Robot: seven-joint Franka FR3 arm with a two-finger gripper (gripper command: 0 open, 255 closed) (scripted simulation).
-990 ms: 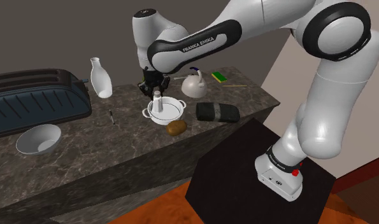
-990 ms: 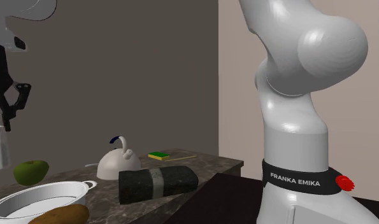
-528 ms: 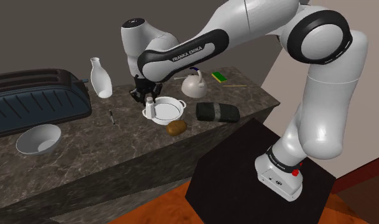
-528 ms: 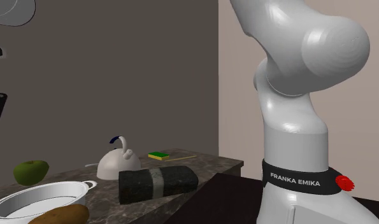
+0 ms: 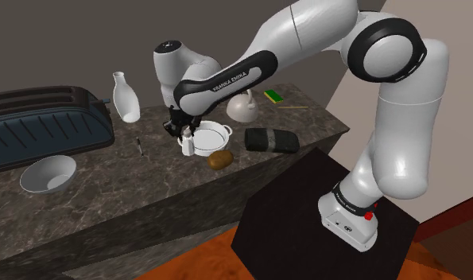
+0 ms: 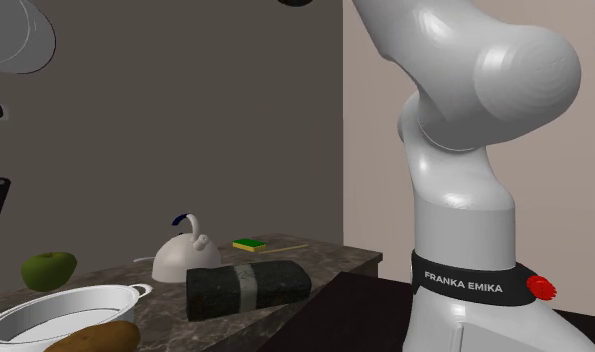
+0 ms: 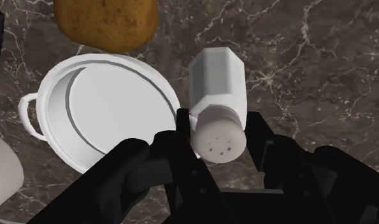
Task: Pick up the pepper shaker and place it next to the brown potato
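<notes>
The pepper shaker point(image 7: 216, 79) is clasped near its cap between the two fingers of the end effector point(image 7: 218, 121), which is closed to the shaker's width. In the shoulder view the shaker point(image 5: 188, 145) is seen low over the desk point(image 5: 147, 179), under the end effector point(image 5: 184, 130) and just beside the rim of a white pan point(image 5: 209, 138). Whether its base touches the desk cannot be told.

The potato point(image 5: 220, 160) lies near the pan, on the side towards the desk's front edge. It is apart from the shaker, with the pan's near rim close to the straight line between them. In the wrist view the pan point(image 7: 105, 111) is almost touching the shaker, with the potato point(image 7: 108, 22) beyond it.

Several faults can be foreseen:

- Because the grip sits high on a tall, narrow body, the shaker could pivot between the fingers if it is moved sharply.
- If it is carried sideways at this low height, its base could catch the pan's rim or handle. The pan would then be pushed, or the shaker twisted out of the grasp.
- The potato is rounded, so it could be rolled away by a nudge from the shaker or a finger.
- If the shaker is released above the desk or at a tilt, it would probably topple.
</notes>
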